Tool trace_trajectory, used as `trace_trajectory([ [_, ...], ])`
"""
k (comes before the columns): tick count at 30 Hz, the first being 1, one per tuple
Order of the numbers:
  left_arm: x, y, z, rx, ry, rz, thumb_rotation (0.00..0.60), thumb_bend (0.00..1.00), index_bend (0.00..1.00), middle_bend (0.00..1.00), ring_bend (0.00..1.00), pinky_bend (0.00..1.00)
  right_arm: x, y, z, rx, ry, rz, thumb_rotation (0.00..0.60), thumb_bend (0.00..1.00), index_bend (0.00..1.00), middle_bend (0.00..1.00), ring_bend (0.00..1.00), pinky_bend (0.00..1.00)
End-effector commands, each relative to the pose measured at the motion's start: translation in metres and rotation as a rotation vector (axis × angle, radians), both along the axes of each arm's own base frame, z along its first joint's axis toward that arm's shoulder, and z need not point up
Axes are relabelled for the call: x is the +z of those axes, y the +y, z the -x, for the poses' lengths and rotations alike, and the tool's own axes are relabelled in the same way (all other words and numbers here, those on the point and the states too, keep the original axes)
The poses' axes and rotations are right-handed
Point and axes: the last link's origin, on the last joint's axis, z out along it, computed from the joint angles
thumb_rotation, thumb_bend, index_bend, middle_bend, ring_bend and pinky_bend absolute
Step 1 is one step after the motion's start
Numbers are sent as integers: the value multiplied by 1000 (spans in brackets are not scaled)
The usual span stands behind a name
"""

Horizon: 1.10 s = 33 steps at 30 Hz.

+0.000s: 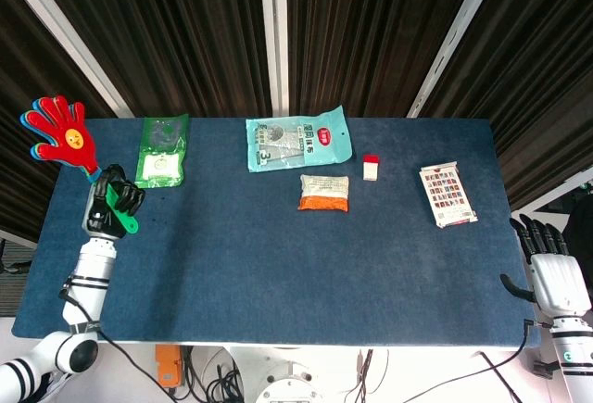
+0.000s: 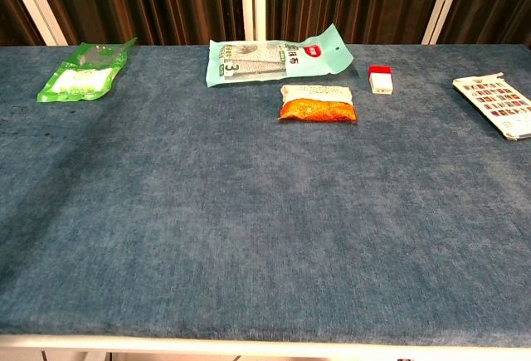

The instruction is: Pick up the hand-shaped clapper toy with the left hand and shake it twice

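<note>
In the head view my left hand (image 1: pixel 108 205) grips the green handle of the hand-shaped clapper toy (image 1: pixel 60 131) above the table's far left edge. The toy's red, blue and yellow palms point up and to the left, past the table's corner. My right hand (image 1: pixel 554 271) hangs off the table's right side, fingers apart and holding nothing. The chest view shows neither hand and no toy.
On the blue table (image 1: pixel 278 273) lie a green packet (image 1: pixel 162 150) at the back left, a pale green pouch (image 1: pixel 298 139), an orange snack bag (image 1: pixel 324 194), a small red-and-white box (image 1: pixel 371 167) and a patterned card pack (image 1: pixel 447 195) at right.
</note>
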Motion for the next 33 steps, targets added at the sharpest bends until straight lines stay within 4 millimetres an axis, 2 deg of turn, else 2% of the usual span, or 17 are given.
trace_trajectory([
  [1,-1,1,0,12,16,4,102,252,1000,1000,1000,1000,0,0,0,-1,-1,-2,600,169,0,0,0,0],
  [5,-2,0,0,24,29,7,84,237,1000,1000,1000,1000,-1,0,1,-3,-1,-3,600,171,0,0,0,0],
  [7,-2,0,1,29,29,6,135,238,1000,1000,1000,1000,0,0,1,-3,-1,-2,600,172,0,0,0,0],
  [9,-2,1,1,33,19,8,251,239,1000,1000,1000,1000,0,0,1,-2,-1,0,600,172,0,0,0,0],
  [12,-2,0,2,30,16,11,520,287,1000,1000,1000,1000,0,0,1,-2,-1,0,600,172,0,0,0,0],
  [14,0,0,2,25,11,6,597,353,1000,1000,1000,1000,0,0,1,-1,-1,0,600,173,0,0,0,0],
  [16,1,-1,3,16,29,-2,600,436,1000,1000,1000,1000,0,0,1,-1,-1,-1,600,175,0,0,0,0],
  [18,3,-1,3,-5,128,-27,600,586,1000,1000,1000,1000,-1,0,1,-3,0,-3,600,178,0,0,0,0],
  [20,3,-2,3,-32,294,-76,600,732,1000,1000,1000,1000,-1,0,1,-4,-1,-4,600,181,0,0,0,0],
  [23,0,-2,3,-66,554,-134,600,871,1000,1000,1000,1000,-1,0,1,-3,-1,-4,600,187,0,0,0,0],
  [26,-6,0,10,-86,841,-160,600,901,1000,1000,1000,1000,-1,0,1,-3,-2,-6,600,197,0,0,0,0],
  [31,-17,2,21,-116,1225,-183,600,909,1000,1000,1000,1000,-1,0,1,-6,-2,-4,600,199,0,0,0,0],
  [33,-20,3,26,-169,1491,-238,600,909,1000,1000,1000,1000,0,0,2,-6,-2,-3,600,205,0,0,0,0],
])
